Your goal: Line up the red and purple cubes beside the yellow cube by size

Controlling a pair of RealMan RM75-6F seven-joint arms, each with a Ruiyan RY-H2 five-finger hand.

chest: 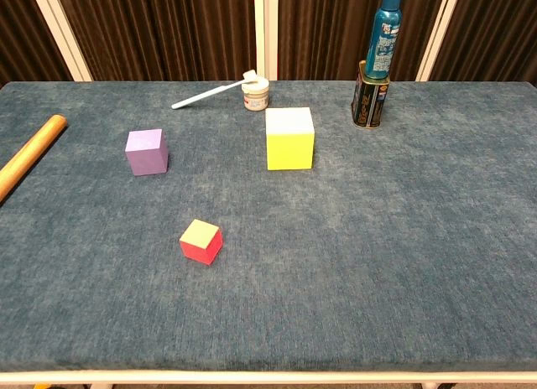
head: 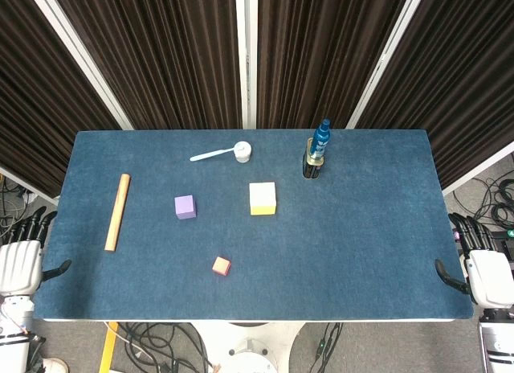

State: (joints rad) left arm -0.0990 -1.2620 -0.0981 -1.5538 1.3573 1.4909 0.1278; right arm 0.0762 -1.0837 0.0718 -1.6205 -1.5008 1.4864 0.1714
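Your left robot hand (head: 20, 264) rests off the left edge of the surface (head: 361, 252), holding nothing, its dark fingers loosely apart as far as the head view shows. Your right robot hand (head: 488, 275) sits the same way off the right edge, also with nothing in its grasp. Neither appears in the chest view.

Nothing of the task looks done yet. Inward from your left robot hand, past the wooden stick (head: 117, 211) lying near that edge, the purple cube (head: 185, 206) stands alone, well apart from the yellow cube (head: 263, 198) further toward the middle. The red cube (head: 222, 266) sits nearer your side, tilted out of square with the others, between the purple and yellow in sideways position but apart from both. The red cube looks the smallest, the purple middling, the yellow the largest.

So both moves remain: you still have to bring the purple cube next to the yellow one, then set the red cube beyond it. The left robot hand is the closer one for both. The small jar with its white spoon (head: 241, 152) and the can with the blue bottle (head: 317, 154) stand at the far side, clear of the row.
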